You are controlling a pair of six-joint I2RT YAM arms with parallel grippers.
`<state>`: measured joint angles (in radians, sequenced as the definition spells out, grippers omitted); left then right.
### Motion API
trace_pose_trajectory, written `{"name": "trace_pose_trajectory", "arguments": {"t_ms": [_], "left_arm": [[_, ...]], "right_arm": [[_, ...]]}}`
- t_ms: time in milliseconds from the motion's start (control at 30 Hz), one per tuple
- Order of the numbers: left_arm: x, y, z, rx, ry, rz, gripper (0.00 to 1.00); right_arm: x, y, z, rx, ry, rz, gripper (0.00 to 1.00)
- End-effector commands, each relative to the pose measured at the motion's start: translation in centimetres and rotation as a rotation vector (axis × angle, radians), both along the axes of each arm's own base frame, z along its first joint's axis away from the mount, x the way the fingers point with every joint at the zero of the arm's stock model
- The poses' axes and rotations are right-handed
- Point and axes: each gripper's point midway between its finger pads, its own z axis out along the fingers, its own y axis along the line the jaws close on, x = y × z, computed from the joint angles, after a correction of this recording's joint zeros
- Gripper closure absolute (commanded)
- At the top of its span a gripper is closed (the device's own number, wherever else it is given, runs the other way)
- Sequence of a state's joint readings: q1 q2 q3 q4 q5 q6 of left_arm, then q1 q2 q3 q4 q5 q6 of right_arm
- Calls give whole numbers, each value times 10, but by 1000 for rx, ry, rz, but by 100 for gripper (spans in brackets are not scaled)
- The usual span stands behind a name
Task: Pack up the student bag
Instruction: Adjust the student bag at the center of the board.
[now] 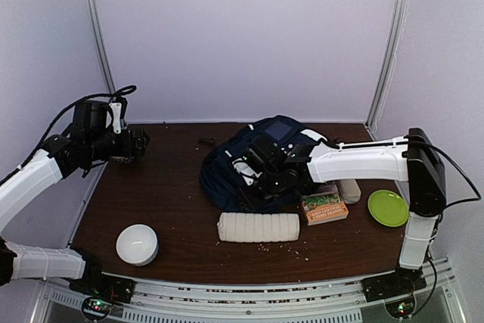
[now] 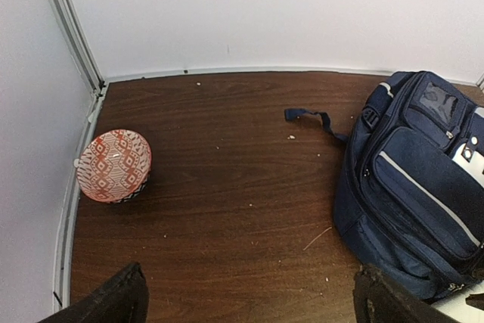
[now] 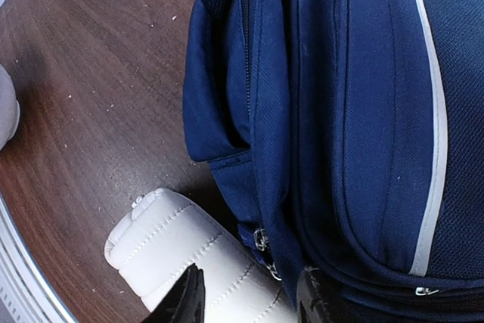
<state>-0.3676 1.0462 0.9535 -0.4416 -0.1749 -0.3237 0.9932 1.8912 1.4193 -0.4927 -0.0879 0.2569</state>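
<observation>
While the left gripper (image 2: 246, 304) hung raised over the far left of the table (image 1: 174, 202), its fingers (image 2: 113, 304) stood wide apart with nothing between them; its wrist view took in a red-and-white patterned bowl (image 2: 113, 166) beside the left wall; the student bag (image 1: 253, 158) lay in the middle of the table toward the back, dark navy with white trim, a loose strap (image 2: 310, 117) trailing from it across the wood; the right arm reached in from the right, and the right gripper (image 3: 249, 304) hovered at the bag's near edge; its fingers (image 3: 187, 300) were partly apart, with nothing visibly clamped, and above the gap showed a zip pull (image 3: 261, 238); the white ribbed pouch (image 1: 259, 227) lay on its side just in front of the bag, tight against it in the wrist view; right of the pouch sat a small printed box (image 1: 324, 208), a white cylinder (image 1: 349, 189) and, further right, a green plate (image 1: 388, 208); a round white dish (image 1: 137, 244) sat near the front left.
</observation>
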Motion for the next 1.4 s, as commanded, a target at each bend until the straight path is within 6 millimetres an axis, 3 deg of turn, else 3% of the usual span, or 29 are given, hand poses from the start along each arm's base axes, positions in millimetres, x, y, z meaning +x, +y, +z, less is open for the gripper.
{"name": "trace_pose_trajectory", "arguments": {"t_ms": [0, 200, 500, 633, 767, 833, 933, 1067, 1200, 1267, 1367], "left_arm": [[4, -6, 10, -13, -42, -25, 3], [5, -8, 8, -12, -34, -32, 3], [5, -8, 7, -13, -32, -32, 3], [5, -8, 7, -13, -30, -31, 3], [5, -9, 7, -16, -30, -34, 3], [5, -9, 7, -19, -32, -34, 3], [5, -10, 7, -22, -32, -37, 3], [3, -19, 8, -47, -30, -84, 3], [-13, -53, 26, -121, -79, -227, 3], [-23, -70, 36, -162, -95, -283, 3], [-31, -88, 36, -235, -71, -325, 4]], "right_arm": [[6, 4, 7, -3, -18, -6, 58], [10, -4, -4, -50, -25, -35, 59], [8, -5, -16, -63, -1, -38, 72], [7, -5, -20, -70, 7, -36, 83], [8, -6, -18, -65, 6, -42, 99], [9, -5, -12, -50, -1, -44, 100], [14, -4, 4, -25, -31, -56, 100], [26, -3, 51, 66, -102, -98, 100], [42, -8, 107, 200, -161, -156, 100], [47, -10, 127, 256, -169, -179, 100], [49, -10, 150, 357, -155, -197, 100]]}}
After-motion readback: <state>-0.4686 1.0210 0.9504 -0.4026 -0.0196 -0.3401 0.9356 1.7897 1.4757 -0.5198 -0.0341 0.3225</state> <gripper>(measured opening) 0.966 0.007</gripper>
